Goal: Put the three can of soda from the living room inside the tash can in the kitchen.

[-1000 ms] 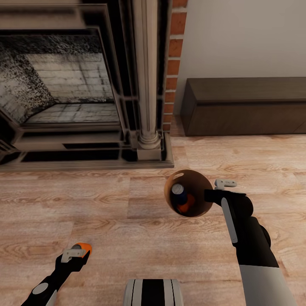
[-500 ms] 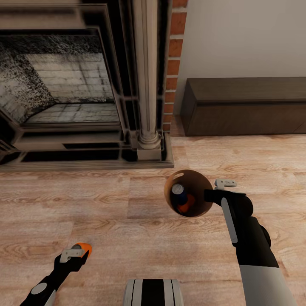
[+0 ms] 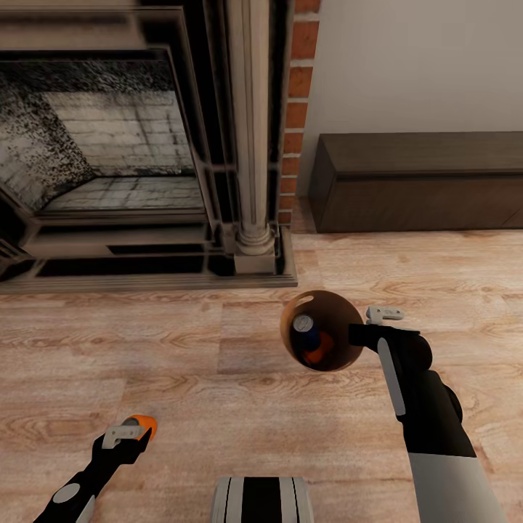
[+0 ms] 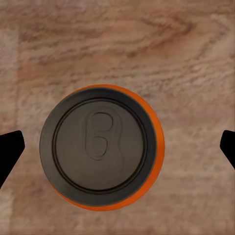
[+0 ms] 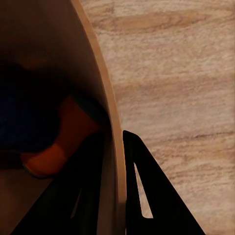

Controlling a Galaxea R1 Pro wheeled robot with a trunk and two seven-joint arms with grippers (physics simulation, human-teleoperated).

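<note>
While the right gripper [image 3: 361,335] is clamped on the rim of the tash can [image 3: 322,330], one finger [image 5: 147,196] outside the wall and the other inside, the bin hangs above the wood floor [image 3: 218,349] in front of the fireplace [image 3: 145,145], with a dark low cabinet [image 3: 421,181] along the wall beyond. Two cans lie inside the bin: one dark blue can [image 3: 305,330] and one orange can [image 3: 318,350]. A third can of soda [image 4: 102,147], also orange, is between the fingers of the left gripper [image 3: 131,430], near the floor's near-left edge in the head view; in the left wrist view the fingertips stand wide of the can on both sides, without contact, so that gripper is apart. Count: three cans, one bin, two grippers.

Risks, as judged: the bin is held by a thin rim grip, so a tilt or jolt could spill its two cans or let the wall slip. With the left fingers not closed, the third can could tip or roll if nudged off-centre.
</note>
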